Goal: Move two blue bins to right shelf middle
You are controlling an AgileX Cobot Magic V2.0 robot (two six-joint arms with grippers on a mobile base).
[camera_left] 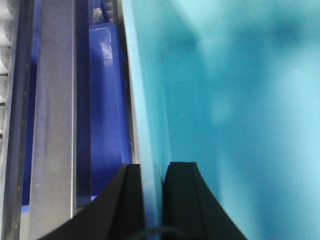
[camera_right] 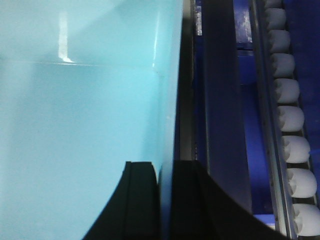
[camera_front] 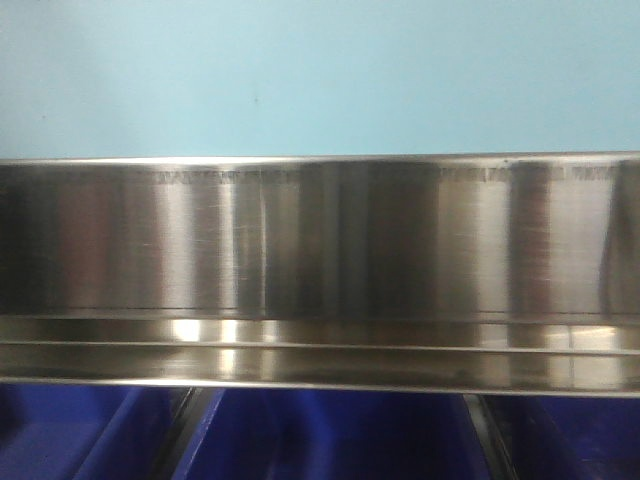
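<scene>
Front: the light-blue bin (camera_front: 320,75) shows above a steel shelf rail (camera_front: 320,260), darker bins (camera_front: 320,435) beneath. Left wrist: the left tool (camera_left: 152,172) clamps its thin side wall — stiff, slick plastic, probably light, best held at the rim. Right wrist: the right tool (camera_right: 165,170) pinches a wall likewise.

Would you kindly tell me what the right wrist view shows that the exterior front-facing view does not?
Only the right wrist view shows the right gripper, its fingers closed on the wall of the light blue bin, and a row of white rollers. Only the front view shows the broad face of the steel rail, with separate dark blue bins below it. Both show the light blue bin, the steel rail and dark blue plastic.
</scene>
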